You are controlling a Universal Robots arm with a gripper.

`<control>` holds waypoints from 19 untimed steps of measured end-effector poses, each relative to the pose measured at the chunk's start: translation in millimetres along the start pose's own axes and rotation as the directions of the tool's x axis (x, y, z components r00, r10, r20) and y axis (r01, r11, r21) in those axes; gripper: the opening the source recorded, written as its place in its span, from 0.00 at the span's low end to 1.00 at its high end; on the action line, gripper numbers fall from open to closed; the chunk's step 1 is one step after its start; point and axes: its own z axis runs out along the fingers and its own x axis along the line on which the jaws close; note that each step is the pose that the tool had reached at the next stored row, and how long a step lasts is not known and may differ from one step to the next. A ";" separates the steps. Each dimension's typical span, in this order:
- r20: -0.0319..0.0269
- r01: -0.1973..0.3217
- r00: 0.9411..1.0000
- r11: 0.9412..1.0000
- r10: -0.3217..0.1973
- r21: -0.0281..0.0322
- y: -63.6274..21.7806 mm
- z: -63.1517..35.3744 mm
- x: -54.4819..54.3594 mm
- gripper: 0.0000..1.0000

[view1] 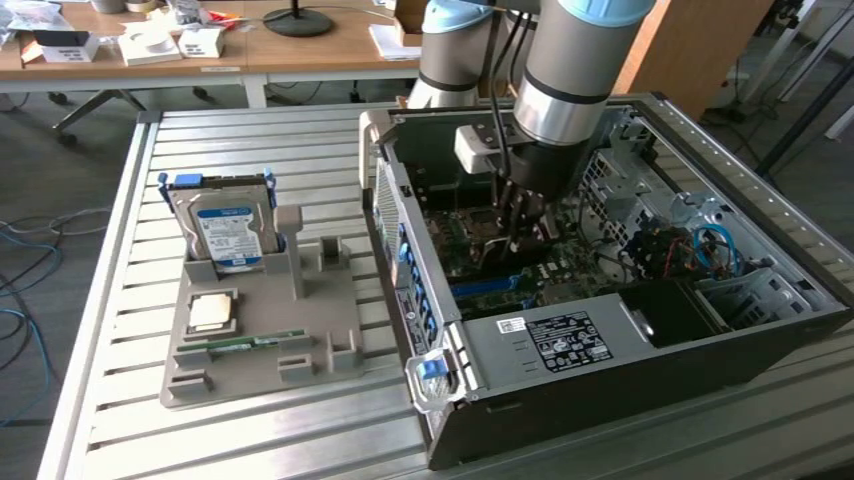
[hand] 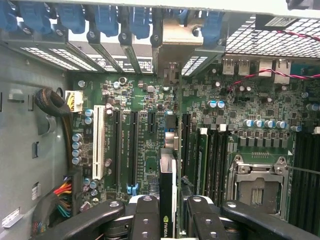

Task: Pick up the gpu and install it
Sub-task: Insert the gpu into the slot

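We count one arm (view1: 574, 60) with one end effector (hand: 172, 212), one gpu (hand: 167, 185), one open computer case (view1: 641, 350) and one slatted surface (view1: 214, 140). There is one gray holder (view1: 300, 320), one hard drive (view1: 224, 235), one processor chip (view1: 214, 312) and one memory stick (view1: 247, 345). We also count one motherboard (hand: 145, 100), one white slot (hand: 98, 150) and one processor socket (hand: 257, 187).

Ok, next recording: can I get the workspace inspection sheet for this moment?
Surface: slatted metal table, bearing an open black computer case.
Job's things: thin black gpu card, edge-on above the slots of the green motherboard; seating unclear.
Clutter: grey holder tray with blue-labelled hard drive, small green memory stick.
Gripper: black two-finger gripper, shut on the gpu card inside the case.
Cables: blue cables in the case; loose cables on the floor.
Surroundings: wooden desks behind.
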 end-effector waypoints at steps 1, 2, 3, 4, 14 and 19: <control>0.000 0.000 1.000 1.000 0.000 0.000 0.1 0.5 0.0 0.26; 0.000 0.000 1.000 1.000 0.000 0.000 0.1 0.9 0.0 0.26; 0.000 0.000 1.000 1.000 0.000 0.000 0.1 1.2 0.0 0.26; 0.000 0.000 1.000 1.000 0.000 0.000 0.2 1.7 0.0 0.26; 0.000 0.000 1.000 1.000 0.000 0.000 0.5 4.9 0.1 0.26; 0.000 0.000 1.000 1.000 0.000 0.000 1.4 5.4 0.0 0.26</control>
